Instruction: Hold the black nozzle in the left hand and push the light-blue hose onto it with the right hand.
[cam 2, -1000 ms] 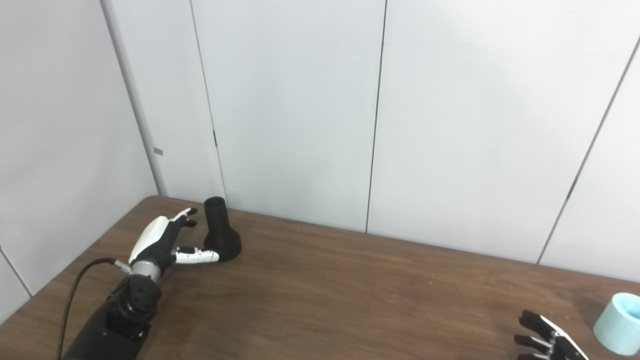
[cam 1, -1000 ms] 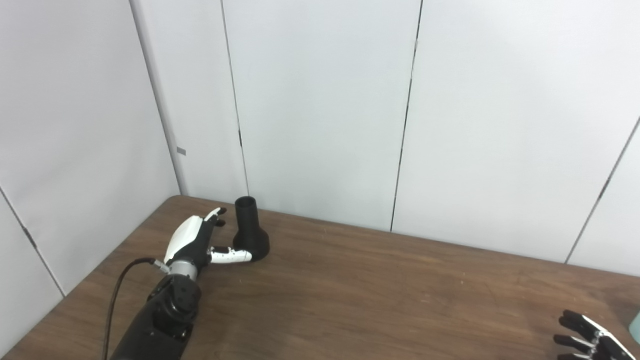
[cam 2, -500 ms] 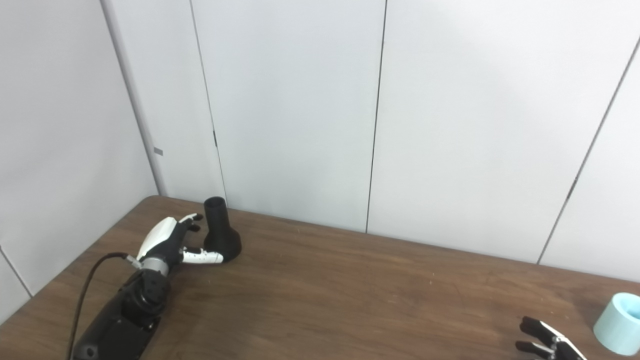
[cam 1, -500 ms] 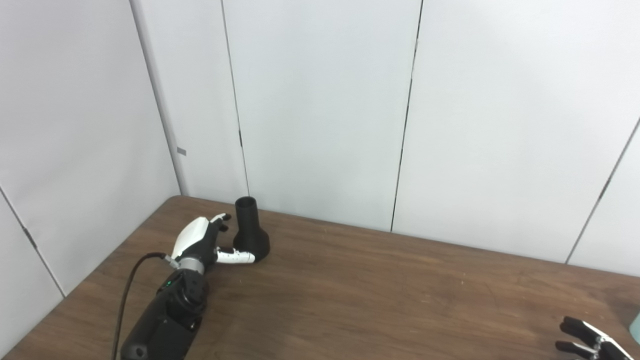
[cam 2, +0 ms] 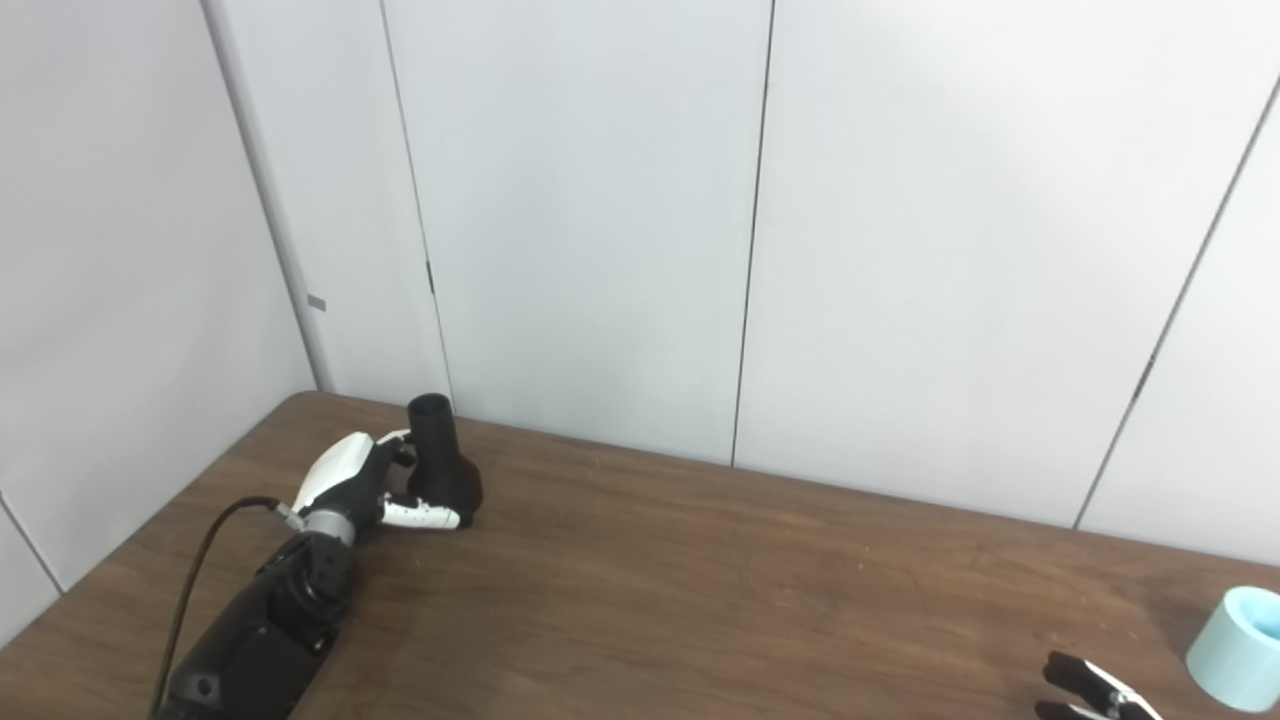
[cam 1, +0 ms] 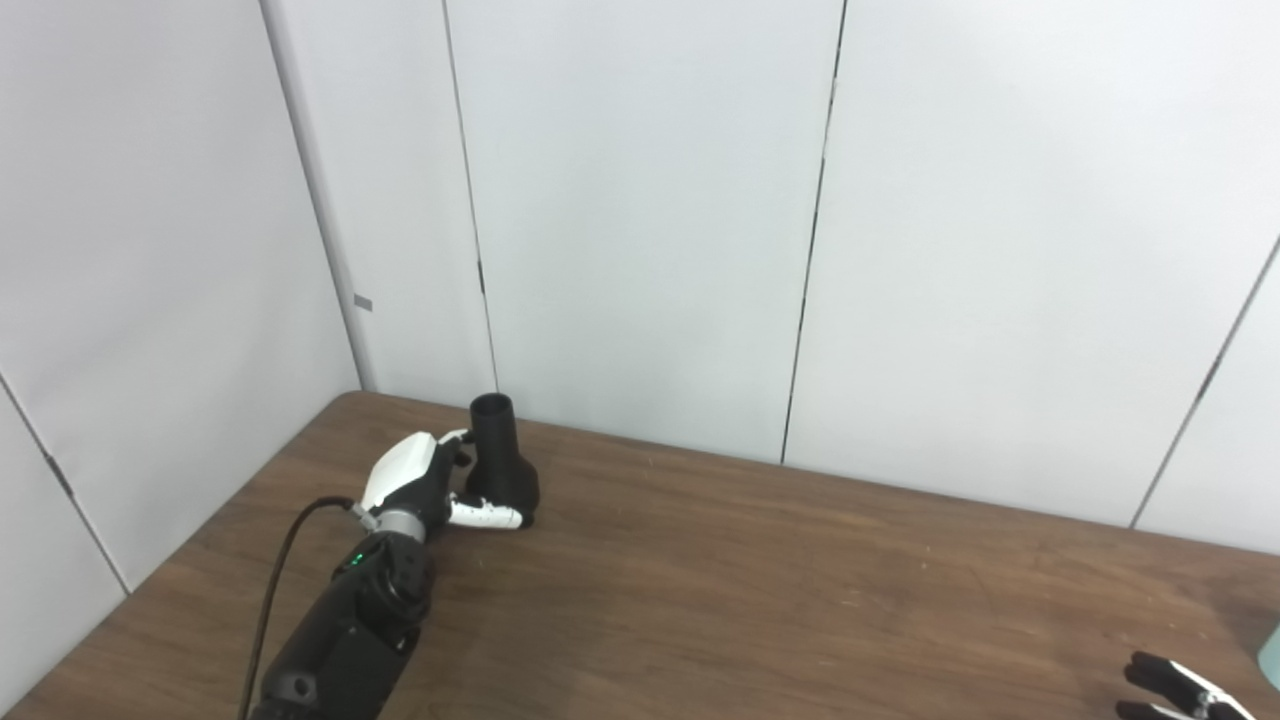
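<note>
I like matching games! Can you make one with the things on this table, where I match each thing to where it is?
Things:
1. nozzle
2. hose
3. left hand
4. right hand

Places:
A. at the bottom edge, near the hose
B. standing upright at the far left of the table
C. at the right edge of the table
D. reaching around the nozzle

Pairs: 1-B, 2-C, 3-D, 4-A
</note>
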`<state>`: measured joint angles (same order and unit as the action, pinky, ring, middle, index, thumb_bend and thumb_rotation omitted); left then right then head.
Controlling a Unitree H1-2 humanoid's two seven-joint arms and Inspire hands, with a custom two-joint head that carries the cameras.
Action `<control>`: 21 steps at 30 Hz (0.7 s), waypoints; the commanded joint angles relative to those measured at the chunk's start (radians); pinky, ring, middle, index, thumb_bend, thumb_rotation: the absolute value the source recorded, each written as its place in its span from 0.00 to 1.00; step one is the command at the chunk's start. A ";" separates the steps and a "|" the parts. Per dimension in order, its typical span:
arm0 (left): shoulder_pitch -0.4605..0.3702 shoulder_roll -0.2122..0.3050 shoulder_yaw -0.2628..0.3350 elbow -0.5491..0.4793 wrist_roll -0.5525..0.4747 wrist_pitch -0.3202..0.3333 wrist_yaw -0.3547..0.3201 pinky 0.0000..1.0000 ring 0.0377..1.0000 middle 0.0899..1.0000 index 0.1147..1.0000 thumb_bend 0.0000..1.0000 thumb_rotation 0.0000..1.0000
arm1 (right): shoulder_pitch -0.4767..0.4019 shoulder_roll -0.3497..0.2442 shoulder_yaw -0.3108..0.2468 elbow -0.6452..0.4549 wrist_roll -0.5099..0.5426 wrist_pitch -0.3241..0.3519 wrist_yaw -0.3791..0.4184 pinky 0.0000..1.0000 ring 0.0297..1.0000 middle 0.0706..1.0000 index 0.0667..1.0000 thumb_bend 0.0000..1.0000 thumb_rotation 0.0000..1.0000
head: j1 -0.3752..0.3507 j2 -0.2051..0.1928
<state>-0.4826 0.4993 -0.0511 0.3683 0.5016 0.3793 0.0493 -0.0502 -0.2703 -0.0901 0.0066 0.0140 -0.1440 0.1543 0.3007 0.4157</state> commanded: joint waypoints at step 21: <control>-0.091 0.024 -0.023 0.033 0.006 -0.027 0.014 1.00 0.97 0.76 0.77 0.99 0.31 | -0.007 -0.026 -0.016 -0.059 0.014 0.006 0.002 0.61 0.72 0.81 0.79 0.76 0.23 | -0.002 0.019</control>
<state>-0.5202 0.4975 -0.0791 0.4110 0.4996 0.3670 0.0467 -0.0381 -0.2720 -0.0925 -0.0210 0.0133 -0.1262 0.1543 0.2976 0.4341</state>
